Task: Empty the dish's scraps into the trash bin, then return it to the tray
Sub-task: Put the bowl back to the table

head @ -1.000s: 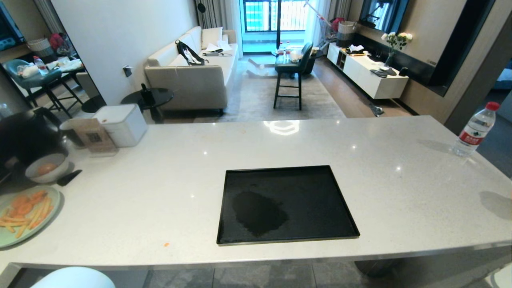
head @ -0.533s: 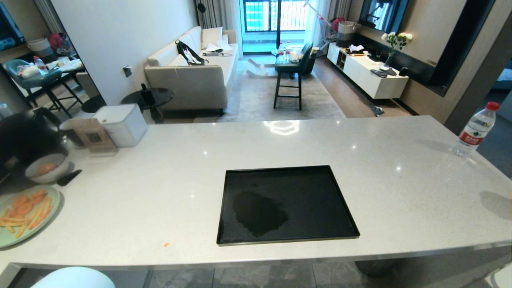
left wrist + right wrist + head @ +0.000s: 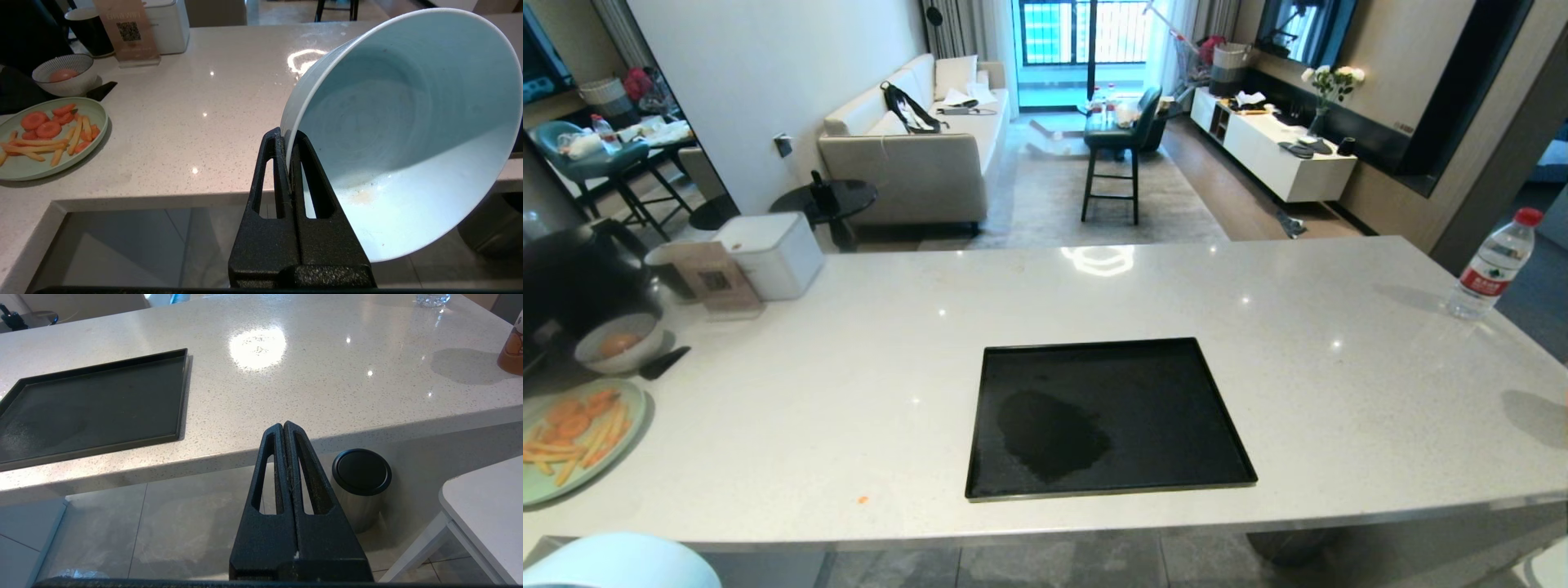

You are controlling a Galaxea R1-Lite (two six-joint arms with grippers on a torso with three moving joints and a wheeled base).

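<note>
My left gripper (image 3: 288, 136) is shut on the rim of the dish (image 3: 408, 134), a glossy pale-blue bowl. The bowl is held tilted over the floor, just off the counter's near edge. Its inside is bare apart from a faint smear. In the head view only the dish (image 3: 613, 563) shows, at the bottom left corner. The black tray (image 3: 1094, 343) lies in the middle of the counter with nothing on it. My right gripper (image 3: 283, 425) is shut and holds nothing; it hangs below the counter edge to the right of the tray (image 3: 182, 396). The scraps and the trash bin are out of view.
A pale-green plate (image 3: 637, 425) of carrot rounds and sticks and a greyish-white bowl (image 3: 645, 347) sit at the counter's left end, with a white box (image 3: 772, 253) behind. A water bottle (image 3: 1494, 265) stands far right. A steel cylinder with a black lid (image 3: 361, 486) stands on the floor.
The dish has shifted left along the bottom edge of the head view and shows a little larger. The tray and the right gripper have not moved.
</note>
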